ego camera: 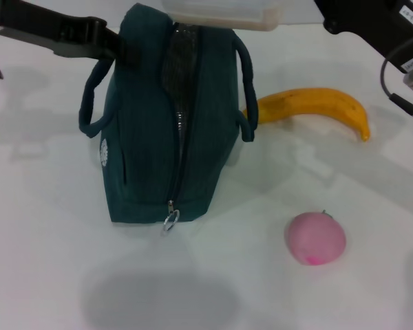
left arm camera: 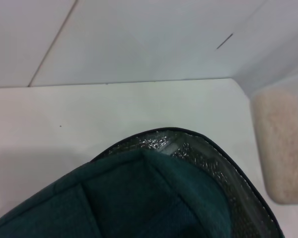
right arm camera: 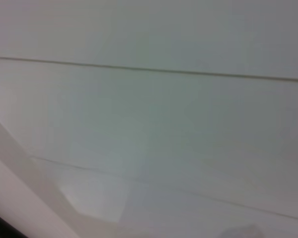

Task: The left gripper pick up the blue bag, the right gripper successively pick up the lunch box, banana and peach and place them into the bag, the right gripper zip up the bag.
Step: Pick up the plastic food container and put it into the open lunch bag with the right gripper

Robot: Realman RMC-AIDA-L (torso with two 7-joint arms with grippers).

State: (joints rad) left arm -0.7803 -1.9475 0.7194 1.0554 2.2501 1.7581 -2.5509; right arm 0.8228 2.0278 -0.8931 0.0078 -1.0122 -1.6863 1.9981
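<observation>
The blue bag stands on the white table with its zip open and the silver lining showing. My left gripper reaches in from the far left and is shut on the bag's far edge; the bag's rim shows in the lower part of the left wrist view. The translucent lunch box hangs over the bag's far end, in front of its opening, held by my right gripper, whose fingers are cut off by the frame edge. The lunch box also shows in the left wrist view. The banana and the pink peach lie to the right of the bag.
The zip pull ring hangs at the bag's near end. A cable hangs from my right arm above the banana's tip. The right wrist view shows only pale wall and table.
</observation>
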